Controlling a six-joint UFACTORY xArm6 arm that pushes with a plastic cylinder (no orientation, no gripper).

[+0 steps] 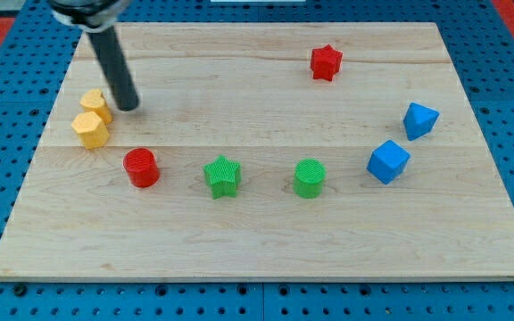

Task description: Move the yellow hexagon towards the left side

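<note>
Two yellow blocks sit close together at the view's left. The nearer, larger one is the yellow hexagon [90, 130]. The other yellow block [95, 102] stands just above it, touching or nearly touching; its shape is hard to make out. My tip [128, 106] rests on the board just right of the upper yellow block, up and to the right of the hexagon. The dark rod slants up to the view's top left.
A red cylinder [140, 168] lies below right of the hexagon. A green star [222, 176] and a green cylinder [309, 177] sit mid-board. Two blue blocks [387, 161] [419, 119] are at the right. A red star [326, 61] is at the top. The wooden board [257, 250] lies on blue pegboard.
</note>
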